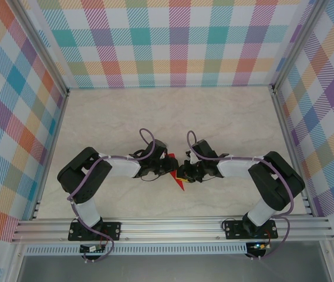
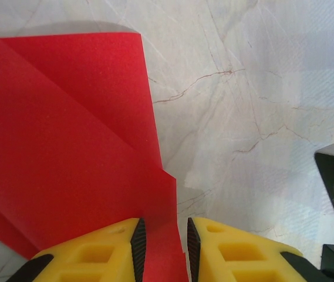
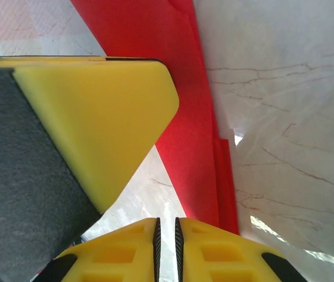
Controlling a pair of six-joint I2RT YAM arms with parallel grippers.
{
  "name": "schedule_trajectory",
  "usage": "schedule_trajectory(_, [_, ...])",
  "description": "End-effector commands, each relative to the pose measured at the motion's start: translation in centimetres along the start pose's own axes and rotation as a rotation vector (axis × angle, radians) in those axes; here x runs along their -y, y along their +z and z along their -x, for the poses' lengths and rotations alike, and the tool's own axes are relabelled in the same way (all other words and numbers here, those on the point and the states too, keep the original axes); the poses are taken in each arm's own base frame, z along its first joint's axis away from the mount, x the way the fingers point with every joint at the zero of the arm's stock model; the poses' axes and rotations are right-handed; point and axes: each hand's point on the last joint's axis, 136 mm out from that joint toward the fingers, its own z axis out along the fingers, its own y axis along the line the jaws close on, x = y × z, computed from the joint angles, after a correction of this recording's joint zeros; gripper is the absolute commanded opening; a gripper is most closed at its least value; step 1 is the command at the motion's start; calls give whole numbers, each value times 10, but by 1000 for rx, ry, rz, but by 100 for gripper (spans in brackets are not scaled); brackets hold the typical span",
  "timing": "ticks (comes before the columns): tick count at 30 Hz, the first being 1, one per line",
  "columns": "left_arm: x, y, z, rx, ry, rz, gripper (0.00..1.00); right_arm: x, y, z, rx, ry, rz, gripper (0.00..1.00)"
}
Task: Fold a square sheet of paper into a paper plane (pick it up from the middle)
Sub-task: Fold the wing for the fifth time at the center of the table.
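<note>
**Two tools nose to nose over the red sheet**

Three plaid walls [image 1: 14,117] box in the pale marbled desk [image 1: 213,117], and a metal rail [image 1: 172,226] runs along its near edge. From that rail the left arm [image 1: 84,176] and the right arm [image 1: 272,176] both bend inward, and their heads meet at the middle of the desk.

Right there between them is the red sheet [image 2: 67,147], partly folded and mostly covered from above by the two heads. From the left wrist it spreads wide across the left half of the view. One layer laps over another along a slanting crease, and a straight edge runs down towards the fingers. From the right wrist it's a narrow red band running top to bottom, with stacked edges along its right side.

Now the left tool [image 2: 164,226]: jaws part-open with a narrow gap, and red shows through that gap. Whether the pads pinch the paper or merely sit over it, I cannot tell.

Over to the right tool [image 3: 167,226]: jaws all but closed, just a thin slit, nothing visible in it. The red band comes down just to the right of its fingertips. Looming close in front is the other tool's yellow finger [image 3: 96,117], its grey pad [image 3: 14,176] turned to the camera.
</note>
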Motion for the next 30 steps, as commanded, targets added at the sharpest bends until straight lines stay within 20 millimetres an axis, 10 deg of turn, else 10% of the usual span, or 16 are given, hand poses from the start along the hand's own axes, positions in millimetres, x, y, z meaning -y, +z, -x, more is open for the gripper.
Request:
schedule_trajectory(1, [-39, 17, -35, -118, -10, 121, 28, -17, 6, 12, 9, -19, 58, 16])
schedule_trajectory(12, [-19, 8, -24, -92, 46, 83, 30, 58, 13, -12, -25, 64, -184, 9])
schedule_trajectory(21, [17, -18, -3, -13, 150, 11, 37, 73, 13, -21, -39, 76, -218, 7])
schedule_trajectory(30, [11, -17, 5, 25, 153, -6, 28, 78, 14, -23, -45, 78, -235, 7])
